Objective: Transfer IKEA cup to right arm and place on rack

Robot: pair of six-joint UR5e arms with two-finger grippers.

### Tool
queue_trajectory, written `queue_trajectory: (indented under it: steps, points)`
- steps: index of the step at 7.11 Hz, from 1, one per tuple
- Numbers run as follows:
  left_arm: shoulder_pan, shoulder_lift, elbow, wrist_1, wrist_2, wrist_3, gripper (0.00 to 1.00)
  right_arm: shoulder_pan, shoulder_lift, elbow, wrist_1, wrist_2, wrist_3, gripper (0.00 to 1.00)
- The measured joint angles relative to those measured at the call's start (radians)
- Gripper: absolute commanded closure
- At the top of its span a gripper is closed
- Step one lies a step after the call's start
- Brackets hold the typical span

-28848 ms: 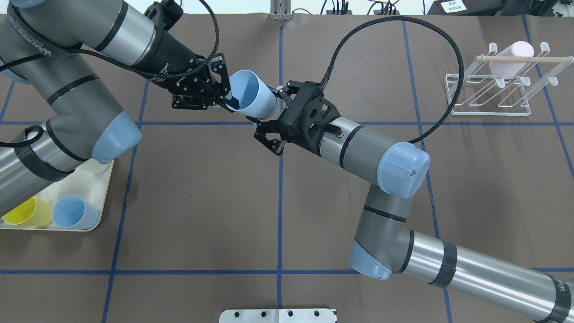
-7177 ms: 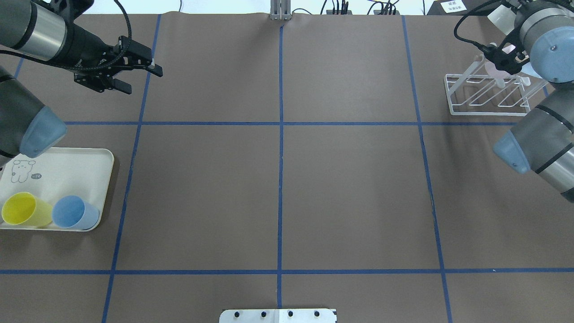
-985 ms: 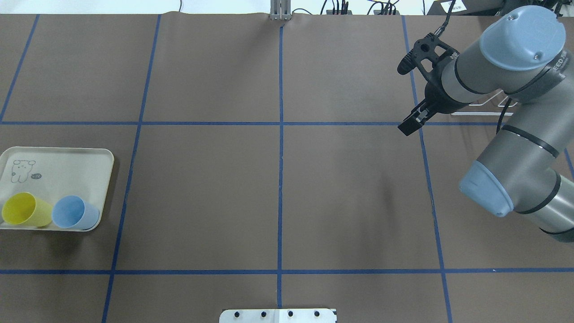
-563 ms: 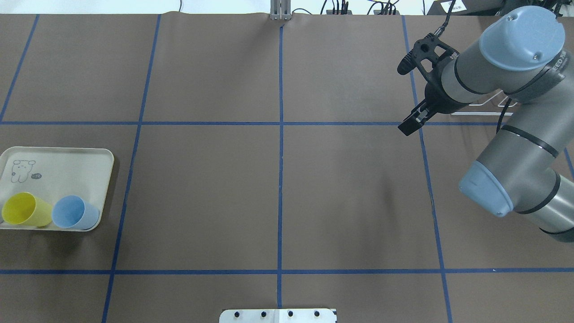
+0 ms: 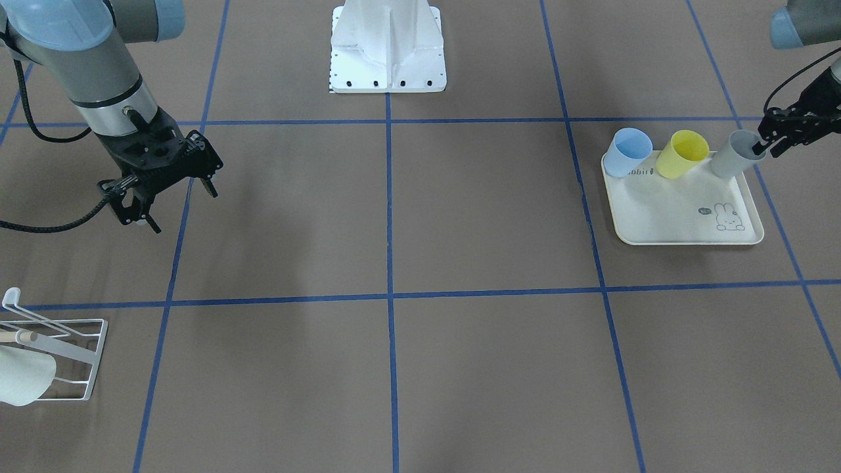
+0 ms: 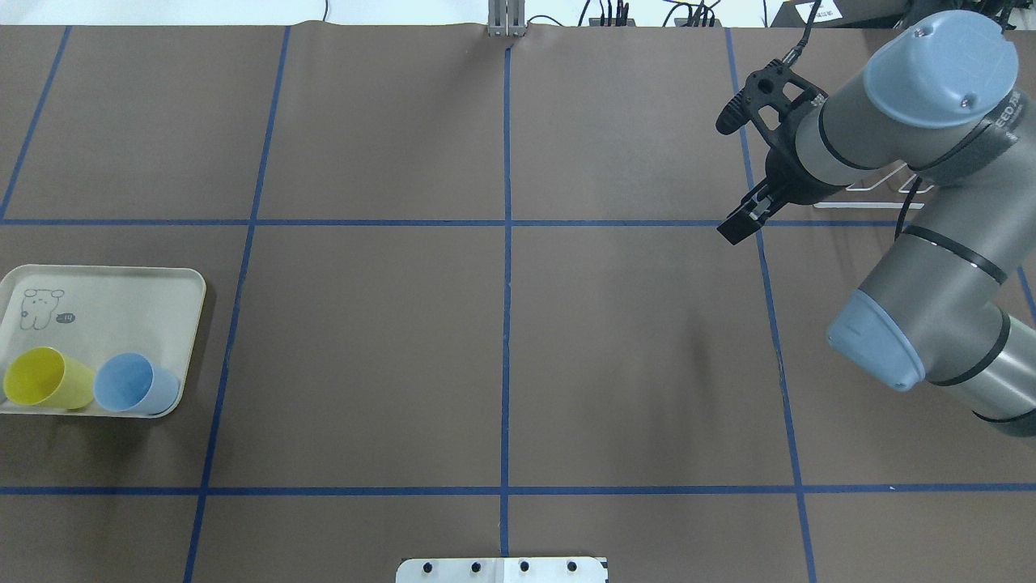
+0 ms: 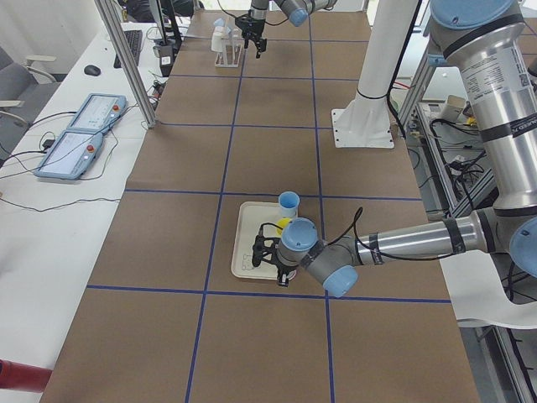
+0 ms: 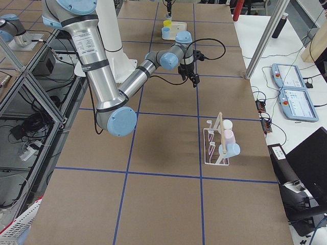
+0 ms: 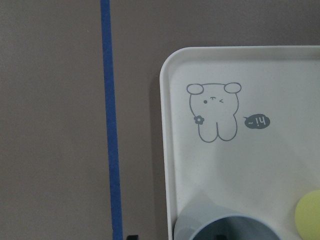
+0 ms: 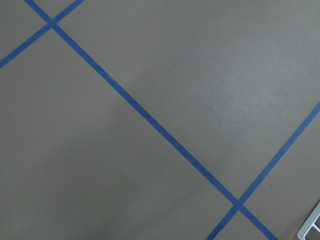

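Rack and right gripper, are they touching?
Apart. Front-facing view shows the right gripper above the table, a clear gap from the rack.

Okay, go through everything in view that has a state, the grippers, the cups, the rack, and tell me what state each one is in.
right gripper: open, empty.
left gripper: at the grey cup's rim; partly open; closing or not, cannot tell.
grey cup: upright on the tray.
yellow cup: upright on the tray.
blue cup: upright on the tray.
rack: loaded with a white cup, pink cup and pale-blue cup, all on their sides.
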Motion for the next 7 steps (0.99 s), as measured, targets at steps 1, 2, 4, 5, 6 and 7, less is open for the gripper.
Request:
queue_trajectory:
  steps: [1, 2, 4, 5, 6, 7]
  points:
    - [0.003, -0.001, 0.000, 0.000, -0.003, 0.000, 0.88, 0.000, 0.000, 0.000, 0.001, 0.000, 0.000, 0.00]
    - [0.008, -0.003, 0.001, 0.001, -0.003, 0.000, 1.00, 0.000, 0.000, 0.000, 0.003, 0.000, 0.000, 0.00]
    - [0.014, -0.010, 0.002, 0.003, -0.001, 0.000, 1.00, -0.001, 0.001, -0.001, 0.007, -0.001, 0.000, 0.00]
    - [0.015, -0.014, 0.000, 0.004, 0.000, 0.001, 1.00, -0.001, 0.002, -0.001, 0.010, -0.001, 0.000, 0.00]
    - [0.014, -0.020, -0.004, 0.005, -0.003, 0.002, 1.00, -0.002, 0.005, 0.000, 0.012, -0.001, 0.000, 0.00]
    - [0.011, -0.025, -0.008, 0.008, -0.011, 0.004, 1.00, -0.002, 0.013, 0.000, 0.012, -0.001, 0.000, 0.00]
